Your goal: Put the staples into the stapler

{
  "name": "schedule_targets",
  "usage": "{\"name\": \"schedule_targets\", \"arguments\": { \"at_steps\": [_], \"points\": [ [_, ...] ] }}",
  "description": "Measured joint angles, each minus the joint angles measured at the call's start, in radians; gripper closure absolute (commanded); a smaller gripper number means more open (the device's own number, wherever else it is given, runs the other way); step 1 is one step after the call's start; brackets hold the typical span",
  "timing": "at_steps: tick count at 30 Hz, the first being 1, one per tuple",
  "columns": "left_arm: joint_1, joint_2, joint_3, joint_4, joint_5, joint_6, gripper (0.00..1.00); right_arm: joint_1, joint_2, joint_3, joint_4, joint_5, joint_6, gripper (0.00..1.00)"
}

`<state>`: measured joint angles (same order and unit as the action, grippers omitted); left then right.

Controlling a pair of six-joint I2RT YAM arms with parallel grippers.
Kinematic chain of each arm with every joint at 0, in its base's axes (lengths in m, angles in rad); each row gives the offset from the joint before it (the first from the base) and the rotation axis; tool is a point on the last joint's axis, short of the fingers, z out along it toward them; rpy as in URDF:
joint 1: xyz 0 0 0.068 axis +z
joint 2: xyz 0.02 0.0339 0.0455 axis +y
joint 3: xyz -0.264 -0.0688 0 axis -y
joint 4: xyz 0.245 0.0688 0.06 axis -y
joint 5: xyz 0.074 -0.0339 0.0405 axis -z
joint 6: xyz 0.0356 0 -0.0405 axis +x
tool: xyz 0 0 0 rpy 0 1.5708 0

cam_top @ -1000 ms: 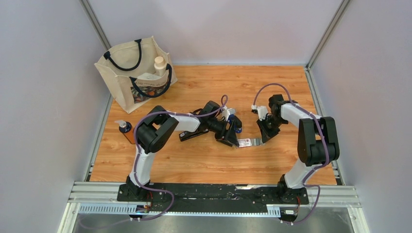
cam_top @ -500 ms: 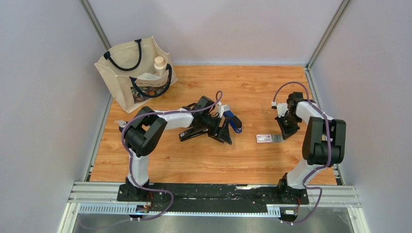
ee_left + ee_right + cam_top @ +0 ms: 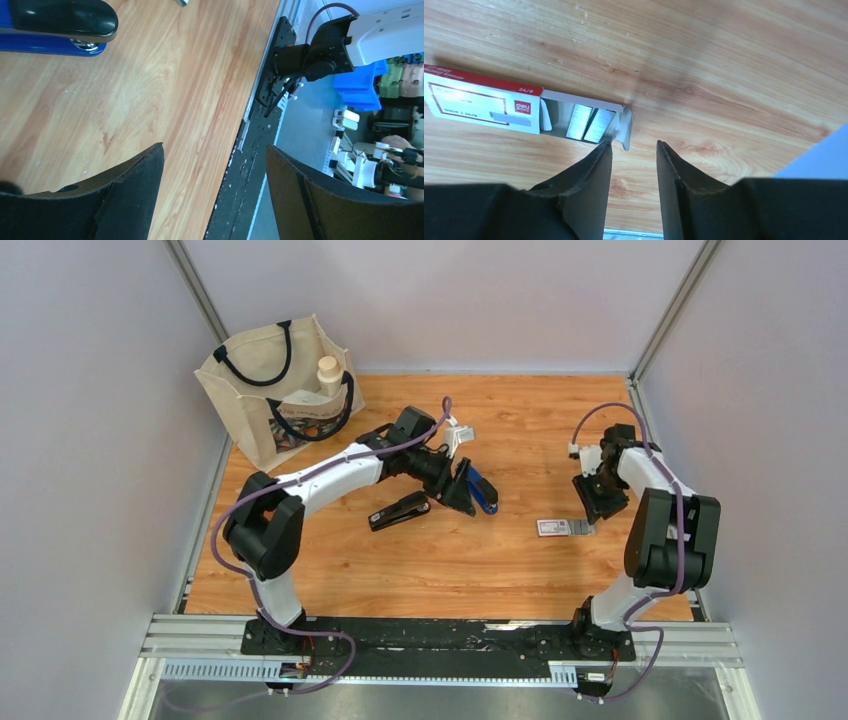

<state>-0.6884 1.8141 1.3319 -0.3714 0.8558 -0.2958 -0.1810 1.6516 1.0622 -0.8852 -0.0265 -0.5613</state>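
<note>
Staples (image 3: 586, 122) noted just beyond my right gripper (image 3: 634, 147), whose jaws stand narrowly apart and empty. They lie in the slid-open tray of their white box (image 3: 479, 100) on the table (image 3: 724, 65). My left gripper (image 3: 214, 150) gapes wide, holding nothing, near the blue stapler (image 3: 50, 42).

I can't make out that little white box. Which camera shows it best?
The right wrist view: the staple box lies open, grey staple strips showing. The top external view gives only a tiny white rectangle; the left wrist view shows nothing recognisable of it.
</note>
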Motion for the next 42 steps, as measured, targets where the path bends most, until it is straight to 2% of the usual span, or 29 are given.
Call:
{"name": "schedule_targets", "arguments": {
  "at_steps": [4,9,13,17,23,28,34,42],
  "points": [
    [0.045,-0.082,0.035,-0.097,-0.034,0.080,0.17,0.003,-0.064,0.027,-0.016,-0.016,0.012,0.52],
    [0.121,-0.227,0.059,-0.224,-0.191,0.298,0.16,0.071,-0.256,0.044,-0.015,-0.073,0.040,0.29],
    [0.126,-0.302,0.030,-0.262,-0.325,0.457,0.16,0.237,-0.451,0.023,0.034,-0.156,0.054,0.13],
    [0.117,-0.276,-0.042,-0.275,-0.433,0.559,0.15,0.379,-0.568,-0.035,0.105,-0.243,0.069,0.00],
    [0.116,-0.140,-0.101,-0.282,-0.544,0.615,0.14,0.426,-0.588,-0.090,0.203,-0.318,0.126,0.00],
    [0.111,-0.100,-0.106,-0.261,-0.597,0.634,0.16,0.426,-0.617,-0.141,0.248,-0.328,0.143,0.00],
    [0.079,-0.053,-0.106,-0.225,-0.614,0.643,0.24,0.426,-0.681,-0.166,0.302,-0.317,0.225,0.00],
    [0.057,-0.029,-0.106,-0.198,-0.631,0.642,0.39,0.426,-0.686,-0.169,0.307,-0.344,0.232,0.00]
  ]
}}
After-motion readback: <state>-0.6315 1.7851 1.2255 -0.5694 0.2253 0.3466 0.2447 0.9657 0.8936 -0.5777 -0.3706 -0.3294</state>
